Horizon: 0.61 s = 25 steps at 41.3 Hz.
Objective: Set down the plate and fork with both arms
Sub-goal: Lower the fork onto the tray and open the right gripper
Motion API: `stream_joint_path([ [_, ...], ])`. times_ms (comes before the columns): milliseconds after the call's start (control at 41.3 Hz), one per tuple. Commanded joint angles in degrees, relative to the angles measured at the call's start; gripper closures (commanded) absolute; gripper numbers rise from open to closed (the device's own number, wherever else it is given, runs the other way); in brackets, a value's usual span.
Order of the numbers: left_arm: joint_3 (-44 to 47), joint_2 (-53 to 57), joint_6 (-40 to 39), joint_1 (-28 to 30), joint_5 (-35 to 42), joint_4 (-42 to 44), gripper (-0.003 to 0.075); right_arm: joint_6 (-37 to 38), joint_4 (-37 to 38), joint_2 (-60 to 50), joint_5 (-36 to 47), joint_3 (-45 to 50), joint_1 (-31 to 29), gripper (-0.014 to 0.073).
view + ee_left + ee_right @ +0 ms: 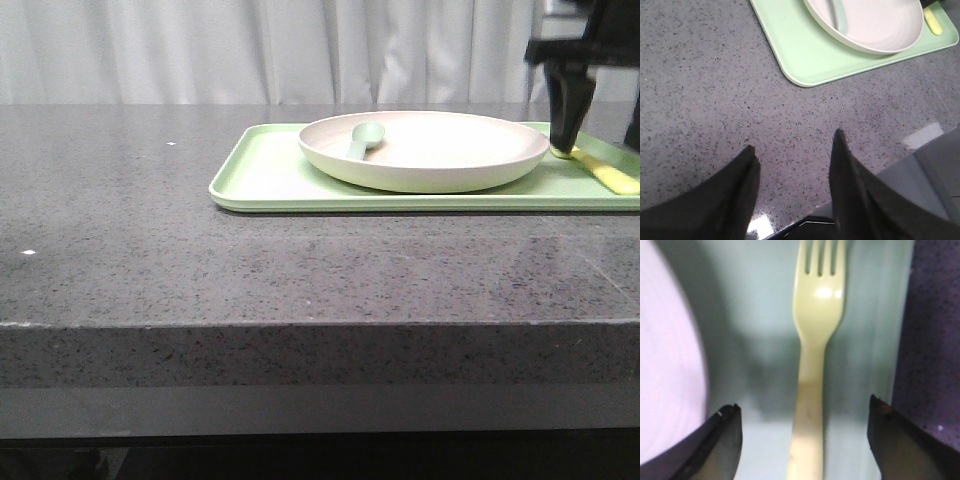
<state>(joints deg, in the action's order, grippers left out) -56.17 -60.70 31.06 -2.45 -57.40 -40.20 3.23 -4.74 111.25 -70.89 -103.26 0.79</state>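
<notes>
The cream-white plate [440,150] rests on the light-green tray [270,170], also seen as plate [880,25] in the left wrist view. The yellow fork [608,172] lies flat on the tray just right of the plate. In the right wrist view the fork [815,340] runs straight up between the jaws, its handle centred in the gap. My right gripper [802,412] is open, hanging low over the fork with both fingers clear of the handle; in the front view the right gripper [567,140] reaches down to the fork's far end. My left gripper [792,142] is open over bare countertop, well short of the tray.
A pale grey-green spoon [362,138] lies inside the plate. The tray sits on a speckled dark grey countertop [150,230], whose front edge runs across the front view. White curtains hang behind. The tray's corner [795,77] faces the left gripper.
</notes>
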Motion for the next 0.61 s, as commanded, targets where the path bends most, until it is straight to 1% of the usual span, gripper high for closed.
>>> stream_joint_path([
  [0, -1.5, 1.1, 0.0, 0.1, 2.0, -2.7, 0.0397, -1.0, -0.1, -8.4, -4.0, -1.6, 0.1, 0.0045],
  [48, -1.5, 1.1, 0.0, 0.1, 2.0, -2.7, 0.0397, -1.1, -0.1, -11.1, -5.7, -1.6, 0.1, 0.0045],
  [194, -1.5, 1.1, 0.0, 0.1, 2.0, -2.7, 0.0397, -1.1, -0.1, -21.3, -5.1, 2.9, 1.0, 0.0045],
  [267, -1.5, 1.1, 0.0, 0.1, 2.0, -2.7, 0.0397, -1.2, 0.0, -27.4, -2.4, 7.2, 1.6, 0.0045],
  [412, -1.5, 1.1, 0.0, 0.1, 2.0, -2.7, 0.0397, -1.4, 0.2, -40.6, 6.0, 18.3, 1.7, 0.0045],
  [582, -1.5, 1.1, 0.0, 0.1, 2.0, -2.7, 0.0397, -4.8, 0.2, -53.8, 13.0, 31.5, 1.7, 0.0045],
])
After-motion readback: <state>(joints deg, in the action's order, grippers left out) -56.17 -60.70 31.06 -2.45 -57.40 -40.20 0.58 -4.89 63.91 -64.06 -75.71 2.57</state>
